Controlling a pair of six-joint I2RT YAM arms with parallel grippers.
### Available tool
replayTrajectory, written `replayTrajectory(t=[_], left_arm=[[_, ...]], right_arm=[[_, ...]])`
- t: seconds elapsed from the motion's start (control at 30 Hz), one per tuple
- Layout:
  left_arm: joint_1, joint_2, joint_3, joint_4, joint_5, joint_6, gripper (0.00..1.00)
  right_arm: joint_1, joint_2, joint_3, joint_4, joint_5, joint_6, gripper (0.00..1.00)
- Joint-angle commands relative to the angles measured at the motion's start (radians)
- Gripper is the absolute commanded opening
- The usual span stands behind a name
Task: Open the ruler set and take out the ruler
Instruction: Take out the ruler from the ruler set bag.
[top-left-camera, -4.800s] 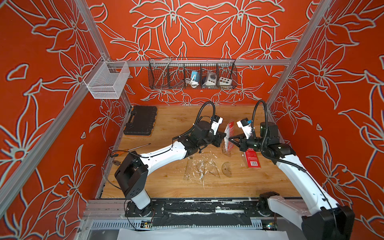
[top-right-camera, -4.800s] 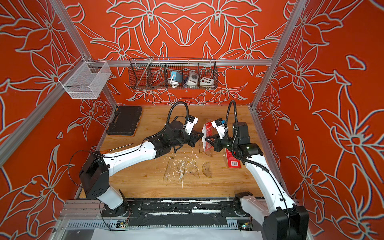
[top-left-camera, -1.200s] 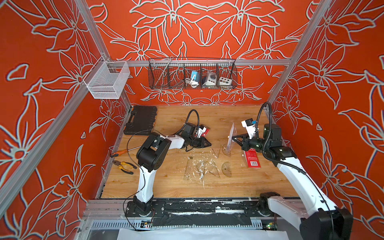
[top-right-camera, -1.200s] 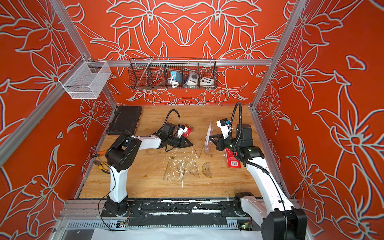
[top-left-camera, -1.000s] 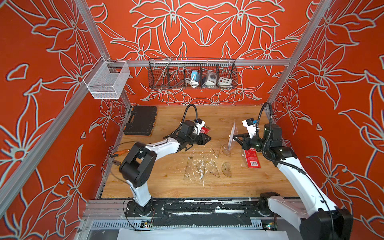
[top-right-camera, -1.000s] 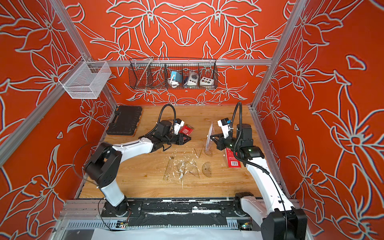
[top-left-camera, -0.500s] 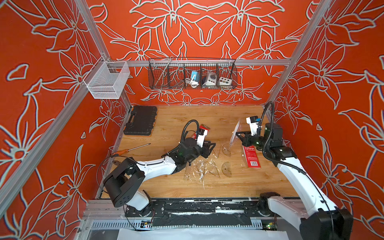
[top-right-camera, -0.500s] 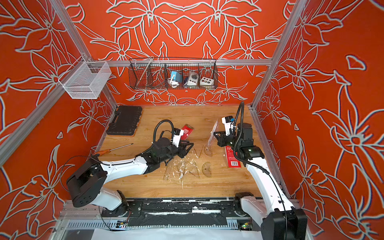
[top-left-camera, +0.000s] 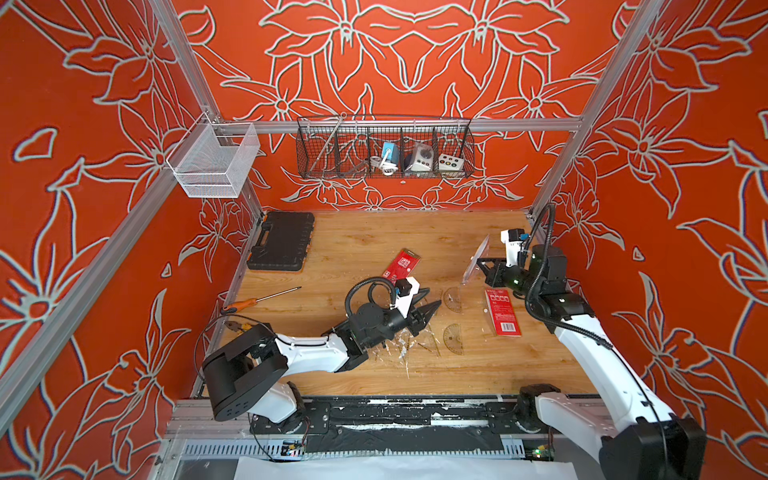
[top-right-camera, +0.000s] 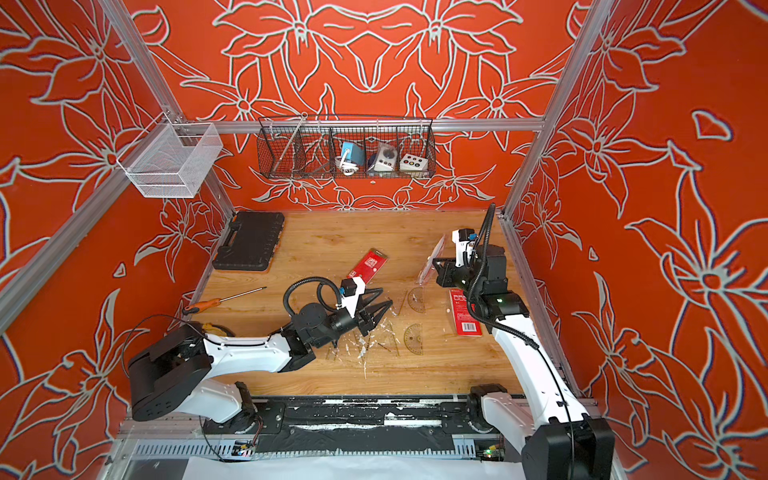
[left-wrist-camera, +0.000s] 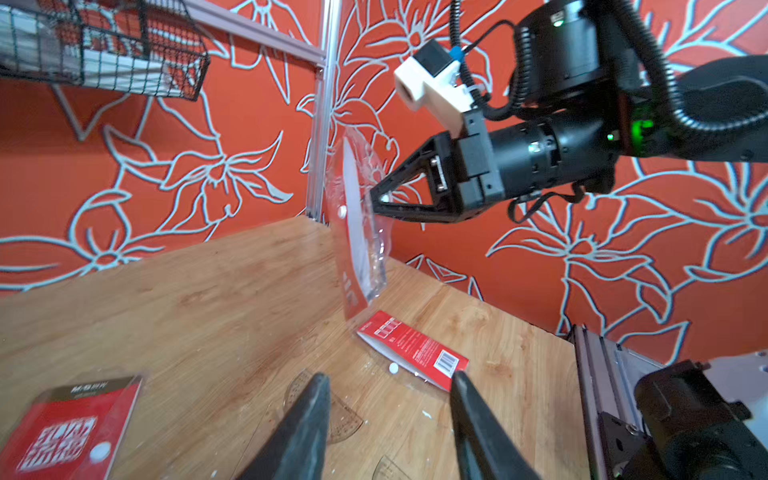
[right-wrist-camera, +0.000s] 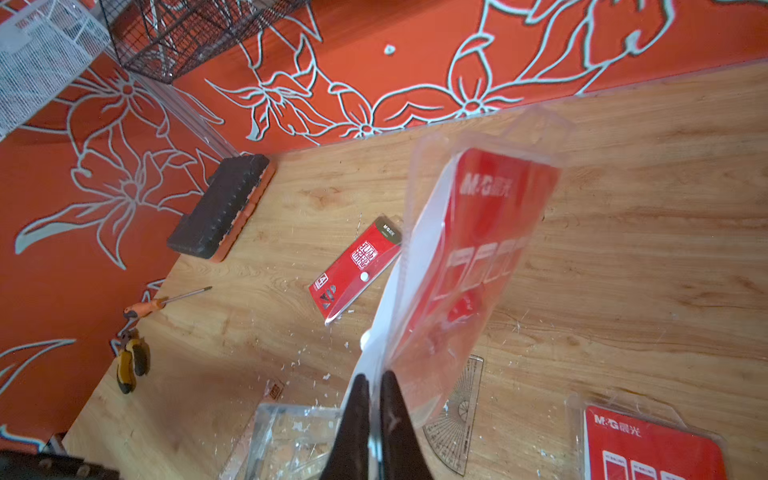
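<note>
**Q:** Where is the ruler set (top-left-camera: 476, 258)?

**A:** It is at the far right of the worktop (top-left-camera: 374, 237), held up by the right hand (top-left-camera: 483, 266). The set is a clear pouch with a red printed card inside. It stands nearly on edge and tilted. Whether its lower corner touches the wood cannot be told, nor whether a ruler is still inside.

**Q:** How does the right hand grip it?

**A:** The right wrist view shows the two fingers pinched flat together on one edge of the pouch.

**Q:** And the left hand (top-left-camera: 430, 297)?

**A:** It is partly open and holds nothing, with its fingers spread. It sits low over the middle of the worktop, pointing towards the right hand and well apart from the pouch.

**Q:** What lies flat on the wood?

**A:**
- The first protractor (top-left-camera: 453, 298) is just beside the left fingertips.
- The second protractor (top-left-camera: 454, 338) is nearer the front edge.
- Some clear flat pieces (right-wrist-camera: 286, 432) lie under the left wrist.
- A red pack (top-left-camera: 403, 266) lies beyond the left hand.
- A barcoded pack (top-left-camera: 503, 312) lies below the right hand.
- A black tool case (top-left-camera: 282, 241) sits in the far left corner.
- A screwdriver (top-left-camera: 259, 296) lies near the left edge.
</note>
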Motion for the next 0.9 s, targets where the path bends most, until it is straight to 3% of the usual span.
replayTrajectory(t=[0.0,0.87], left_arm=[[-0.028,0.046,0.007,0.149,-0.018,0.1,0.48],[-0.055,0.291,0.276,0.085,-0.046,0.094,0.48]], right_arm=[[0.006,-0.023,-0.013,0.061,0.035,0.057,0.0],[0.031,-0.043,-0.004,0.073,-0.032,0.07,0.0]])
